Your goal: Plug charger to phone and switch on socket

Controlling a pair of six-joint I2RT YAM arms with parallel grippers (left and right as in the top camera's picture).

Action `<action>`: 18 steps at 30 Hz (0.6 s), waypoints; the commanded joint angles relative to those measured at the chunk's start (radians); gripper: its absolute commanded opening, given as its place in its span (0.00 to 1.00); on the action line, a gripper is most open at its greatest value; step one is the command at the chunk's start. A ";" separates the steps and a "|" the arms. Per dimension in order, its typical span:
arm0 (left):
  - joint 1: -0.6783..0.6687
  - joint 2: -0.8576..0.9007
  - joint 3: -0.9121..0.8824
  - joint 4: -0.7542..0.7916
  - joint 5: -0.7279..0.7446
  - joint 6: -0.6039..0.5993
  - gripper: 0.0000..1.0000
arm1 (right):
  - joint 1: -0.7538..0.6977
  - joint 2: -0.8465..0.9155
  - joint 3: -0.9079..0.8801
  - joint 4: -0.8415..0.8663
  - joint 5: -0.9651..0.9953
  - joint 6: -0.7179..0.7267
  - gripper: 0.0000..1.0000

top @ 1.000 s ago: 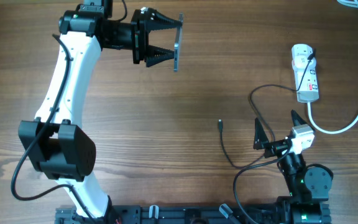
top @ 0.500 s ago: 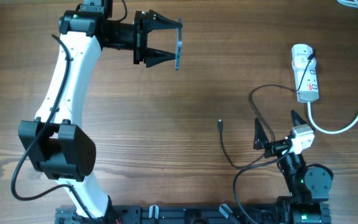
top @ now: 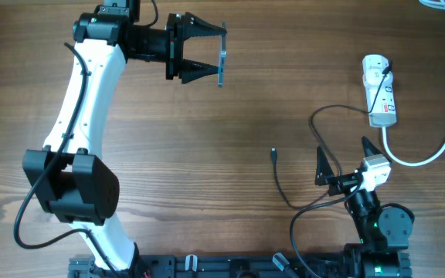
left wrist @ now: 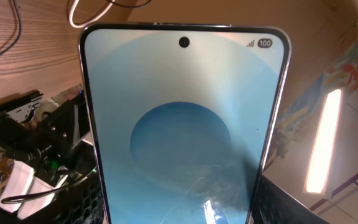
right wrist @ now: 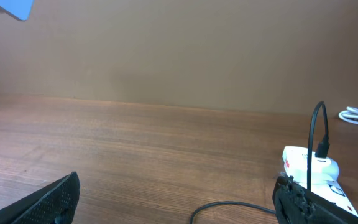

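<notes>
My left gripper (top: 216, 54) is shut on the phone (top: 221, 52) and holds it on edge above the far middle of the table. In the left wrist view the phone's blue-turquoise screen (left wrist: 179, 124) fills the frame between the jaws (left wrist: 179, 214). The white socket (top: 379, 90) lies at the far right with the charger's black plug (top: 387, 71) in it. The thin black charger cable (top: 315, 123) loops across the table, and its connector tip (top: 273, 154) lies loose. My right gripper (top: 343, 148) is open and empty, just right of the tip. The right wrist view shows the socket (right wrist: 309, 165) and cable (right wrist: 229, 208) ahead of the open jaws (right wrist: 179, 205).
A thick white cord (top: 431, 154) runs from the socket's near end, curves right and goes up past the table's far right corner. The arm bases stand along the near edge (top: 207, 266).
My left gripper, with the phone in it, has turned slightly. The right arm, cable and socket have not moved.
</notes>
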 commanded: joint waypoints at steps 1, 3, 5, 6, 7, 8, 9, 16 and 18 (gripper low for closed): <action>0.006 -0.037 0.007 0.000 0.055 -0.009 0.67 | 0.005 -0.004 0.000 0.002 -0.009 -0.010 1.00; 0.006 -0.037 0.007 0.000 0.055 -0.008 0.67 | 0.005 -0.004 0.000 0.002 -0.009 -0.010 1.00; 0.006 -0.037 0.007 0.000 0.055 -0.009 0.67 | 0.005 -0.004 0.000 0.003 -0.009 -0.010 1.00; 0.006 -0.037 0.007 0.000 0.055 -0.009 0.67 | 0.005 -0.004 0.000 0.002 -0.009 -0.010 1.00; 0.006 -0.037 0.007 0.000 0.055 -0.008 0.67 | 0.005 -0.004 0.000 0.003 -0.009 -0.010 1.00; 0.006 -0.037 0.007 0.000 0.057 -0.008 0.67 | 0.005 -0.005 0.000 0.002 -0.009 -0.010 1.00; 0.006 -0.037 0.007 0.000 0.063 -0.009 0.67 | 0.005 -0.004 0.000 0.002 -0.009 -0.010 1.00; 0.006 -0.037 0.007 0.000 0.110 -0.056 0.67 | 0.005 -0.005 0.000 0.003 -0.009 -0.010 1.00; 0.006 -0.037 0.007 0.000 0.107 -0.062 0.68 | 0.005 -0.005 0.000 0.002 -0.009 -0.010 1.00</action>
